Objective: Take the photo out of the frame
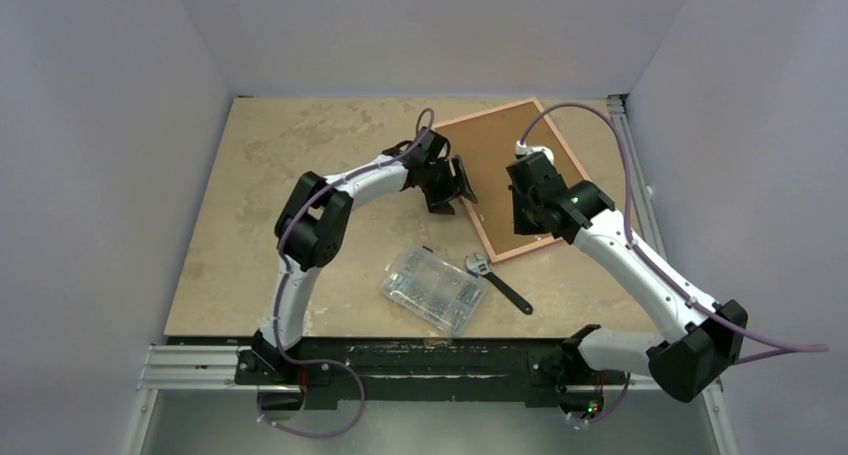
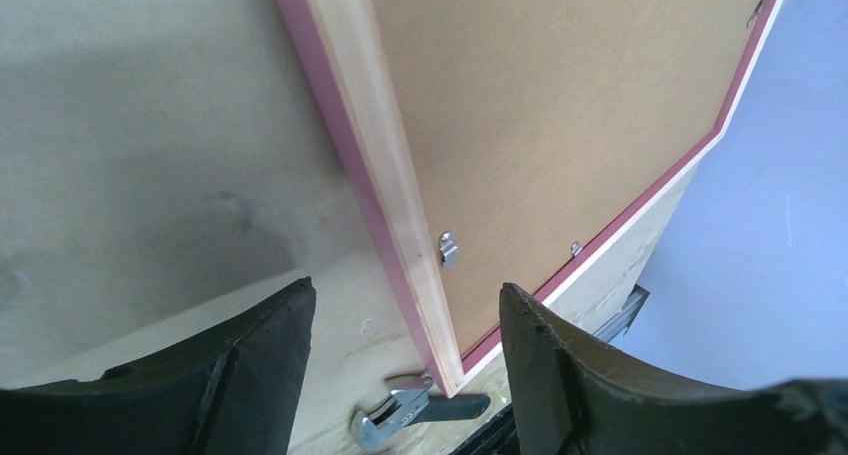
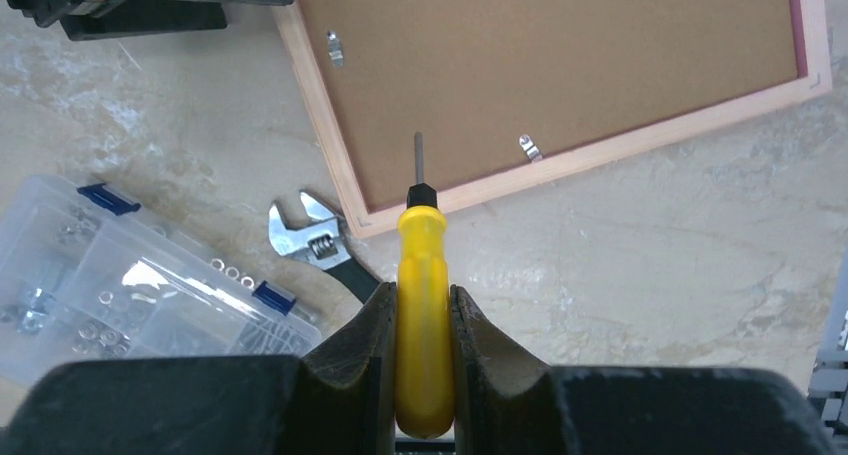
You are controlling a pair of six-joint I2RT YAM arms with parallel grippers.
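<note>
The left gripper (image 1: pixel 452 181) stands with its jaws spread wide and nothing between them, hovering just beside the left edge of the frame (image 1: pixel 505 155). From the left wrist view, the two dark fingers (image 2: pixel 255 360) sit well apart at the bottom of the picture, and the frame's pale wooden side and thin pink rim (image 2: pixel 400 225) run down between them toward its near corner. Whether either finger touches the wood cannot be told. The right gripper (image 1: pixel 524 201) is clamped on a yellow-handled screwdriver (image 3: pixel 421 250), its fingers pressed against both sides of the handle. The short metal shaft points out over the near part of the frame, but contact with the frame cannot be judged. The frame lies on the far right part of the table (image 1: pixel 260 195), turned at an angle, with its brown fibreboard back facing up. Small metal tabs (image 3: pixel 529 147) sit along the inner edge of that back. An adjustable wrench (image 1: pixel 497 282) lies on the table just beside the frame's near corner. A clear screw box (image 1: pixel 433 289) with small parts inside rests to the left of the wrench, near the middle of the table.
</note>
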